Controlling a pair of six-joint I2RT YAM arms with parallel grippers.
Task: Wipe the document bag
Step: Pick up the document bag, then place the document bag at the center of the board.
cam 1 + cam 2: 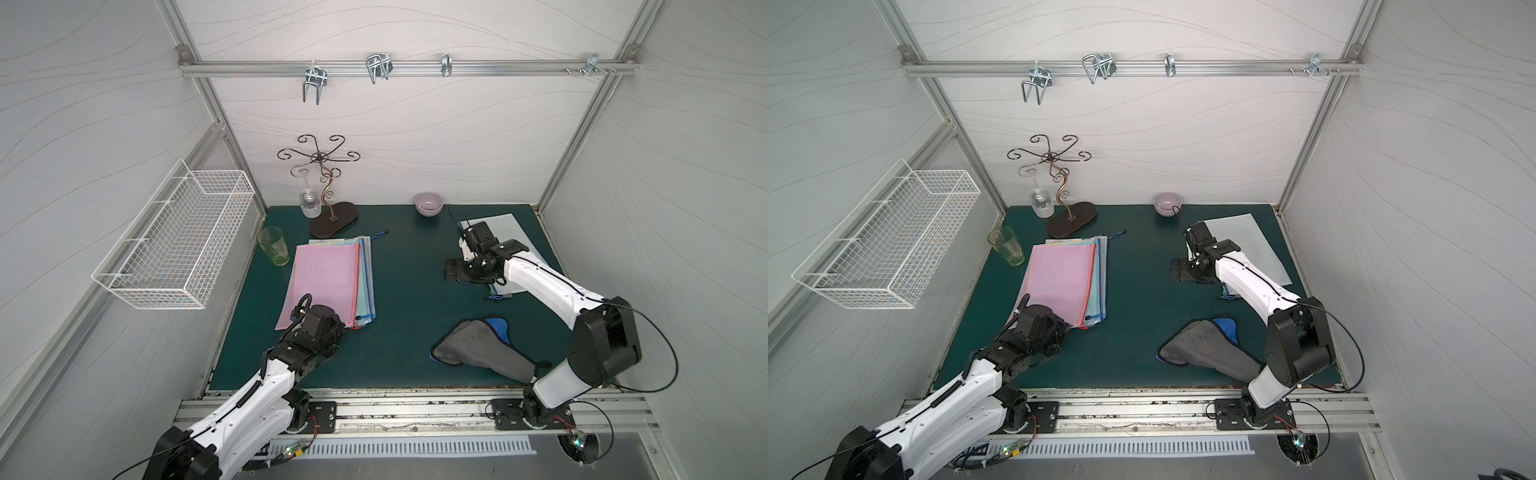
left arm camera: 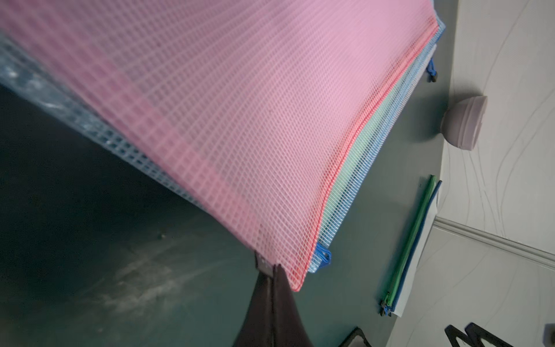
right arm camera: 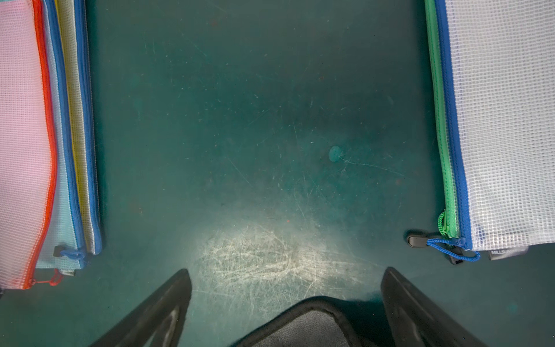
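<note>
On the dark green desk (image 1: 407, 291), the pink mesh document bag with a red zip (image 1: 328, 274) lies on top of a fanned stack of blue, green and yellow mesh bags (image 1: 366, 282), seen in both top views. At the pink bag's near corner the left end effector (image 2: 271, 269) is clenched, its tips pinched together on the bag's edge; the left wrist view shows that end of the pink sheet (image 2: 225, 105) raised and bowed above the bags beneath it. Well to the right of the pink bag, the right end effector (image 3: 286, 270) hangs released over bare, scratched desk, its jaws spread wide with nothing between them. Further right of the pink bag lies a white mesh bag with blue and green zips (image 3: 510, 120), partly under the right arm in a top view (image 1: 503, 232). Nearer the front edge than the pink bag and off to its right sits a crumpled grey cloth with blue trim (image 1: 482, 349), touched by neither arm. Beyond the pink bag stand a green glass tumbler (image 1: 274, 247) and a lilac bowl (image 1: 429, 203).
</note>
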